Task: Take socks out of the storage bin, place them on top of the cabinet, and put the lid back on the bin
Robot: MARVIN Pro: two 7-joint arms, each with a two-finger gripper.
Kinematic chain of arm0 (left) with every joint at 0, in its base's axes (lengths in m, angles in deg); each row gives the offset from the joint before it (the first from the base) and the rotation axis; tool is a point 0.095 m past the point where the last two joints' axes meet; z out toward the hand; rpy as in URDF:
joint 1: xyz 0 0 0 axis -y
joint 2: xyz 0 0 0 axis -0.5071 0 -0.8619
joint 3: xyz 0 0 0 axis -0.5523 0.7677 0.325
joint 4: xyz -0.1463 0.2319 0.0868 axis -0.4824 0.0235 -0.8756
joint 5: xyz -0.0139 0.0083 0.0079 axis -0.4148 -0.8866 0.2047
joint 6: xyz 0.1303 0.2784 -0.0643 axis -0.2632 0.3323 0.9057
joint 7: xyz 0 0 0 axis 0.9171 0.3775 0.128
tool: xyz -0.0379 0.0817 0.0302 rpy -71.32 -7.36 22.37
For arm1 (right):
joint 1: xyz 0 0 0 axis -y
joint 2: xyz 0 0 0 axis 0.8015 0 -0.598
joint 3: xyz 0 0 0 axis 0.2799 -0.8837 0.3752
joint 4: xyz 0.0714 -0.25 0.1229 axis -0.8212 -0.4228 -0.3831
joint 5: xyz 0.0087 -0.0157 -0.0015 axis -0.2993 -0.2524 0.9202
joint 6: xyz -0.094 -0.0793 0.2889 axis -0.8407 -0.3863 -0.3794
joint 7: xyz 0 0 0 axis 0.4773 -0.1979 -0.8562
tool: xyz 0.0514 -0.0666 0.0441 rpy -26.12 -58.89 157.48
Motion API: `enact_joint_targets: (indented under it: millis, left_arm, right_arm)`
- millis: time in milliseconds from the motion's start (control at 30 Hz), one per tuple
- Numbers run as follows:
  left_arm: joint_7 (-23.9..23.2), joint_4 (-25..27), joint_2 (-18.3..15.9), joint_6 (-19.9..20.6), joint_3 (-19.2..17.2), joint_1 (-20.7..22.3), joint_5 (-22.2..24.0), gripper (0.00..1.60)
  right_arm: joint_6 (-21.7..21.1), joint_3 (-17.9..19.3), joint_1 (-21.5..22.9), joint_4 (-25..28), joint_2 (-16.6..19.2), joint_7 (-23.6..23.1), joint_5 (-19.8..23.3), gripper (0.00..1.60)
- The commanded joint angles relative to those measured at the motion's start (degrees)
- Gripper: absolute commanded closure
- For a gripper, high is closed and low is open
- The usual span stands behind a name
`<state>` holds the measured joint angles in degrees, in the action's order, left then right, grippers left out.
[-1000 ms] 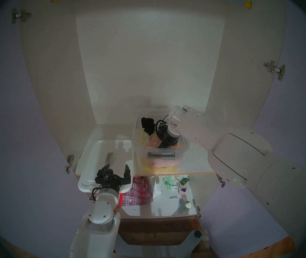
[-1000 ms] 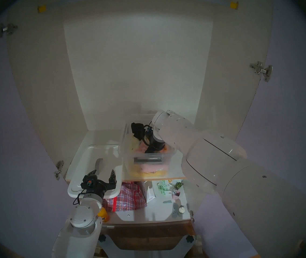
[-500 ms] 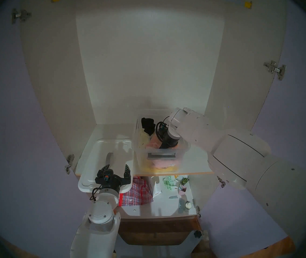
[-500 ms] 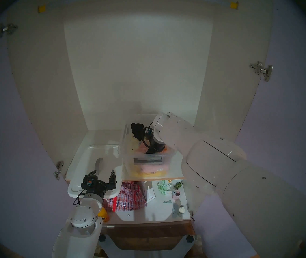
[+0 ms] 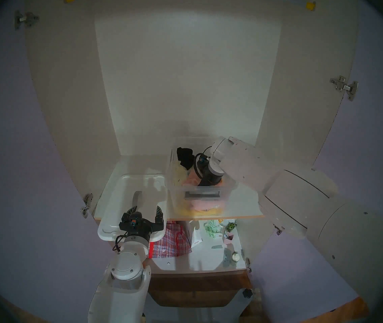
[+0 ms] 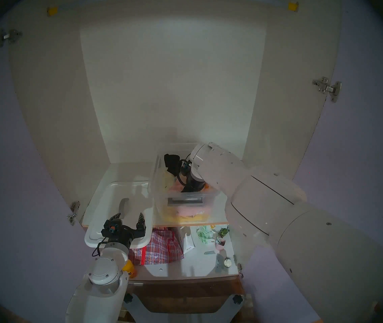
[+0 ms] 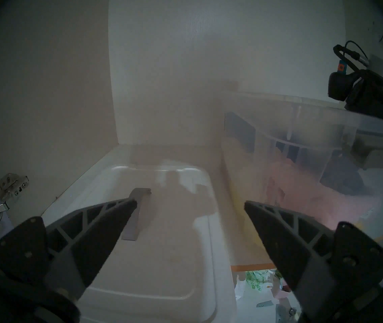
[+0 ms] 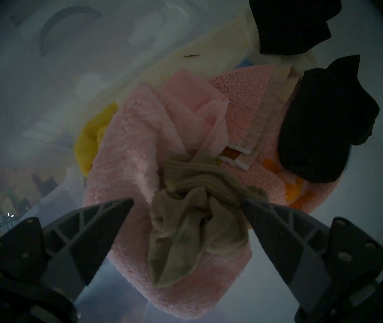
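The clear storage bin stands on the cabinet shelf, open, full of cloths. In the right wrist view the khaki socks lie bunched on a pink cloth. My right gripper is open inside the bin, one finger on each side of the socks, not closed on them. Two black fabric pieces lie further back. The white lid lies left of the bin, overhanging the shelf's front edge. My left gripper is open and empty above the lid's near end; it also shows in the left wrist view.
A grey strip lies on the lid. The lower shelf holds a red-checked bag, a white paper bag, a pink cup and small items. Lilac doors stand open on both sides. The bin's left wall is close to my left gripper.
My right forearm has shifted slightly over the bin and the wrist has turned a little. The left arm, lid and bin have not moved.
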<state>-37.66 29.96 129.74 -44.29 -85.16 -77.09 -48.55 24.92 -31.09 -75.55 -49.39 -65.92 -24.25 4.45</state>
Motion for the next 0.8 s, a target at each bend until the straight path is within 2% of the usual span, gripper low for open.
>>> enact_joint_targets:
  millis: [0, 33, 67, 133, 167, 200, 400, 767]
  left_arm:
    - [-0.2, 1.4, 0.0, -0.5, 0.2, 0.7, 0.0, 0.0]
    - [-0.1, 1.4, 0.0, -0.5, 0.2, 0.7, 0.0, 0.0]
    - [-0.1, 1.4, 0.0, -0.5, 0.2, 0.7, 0.0, 0.0]
    - [-0.1, 1.4, 0.0, -0.5, 0.2, 0.8, 0.0, 0.0]
    - [0.0, 1.3, 0.0, -0.5, 0.2, 0.8, 0.0, 0.0]
    - [0.0, 1.3, 0.0, -0.5, 0.2, 0.8, 0.0, 0.0]
    - [0.1, 1.3, 0.0, -0.5, 0.2, 0.8, 0.0, 0.0]
    - [0.2, 1.3, 0.0, -0.5, 0.3, 0.9, 0.0, 0.0]
  right_arm:
    - [1.0, 0.3, 0.4, -0.1, -0.3, 0.6, 0.2, 0.89]
    - [1.1, 0.5, 0.5, -0.1, -0.2, 0.8, 0.2, 0.95]
    - [1.1, 0.6, 0.7, -0.1, -0.1, 0.9, 0.3, 1.2]
    - [1.3, 0.9, 1.1, -0.1, 0.0, 1.2, 0.3, 1.25]
    - [1.4, 1.0, 1.3, -0.1, 0.0, 1.2, 0.4, 1.52]
    - [1.4, 1.1, 1.6, -0.1, 0.1, 1.4, 0.3, 1.6]
    - [1.6, 1.9, 3.9, 0.4, 0.3, 1.9, 0.6, 1.6]
    - [1.8, 4.2, 10.5, 0.8, 0.2, 3.0, 1.8, 1.6]
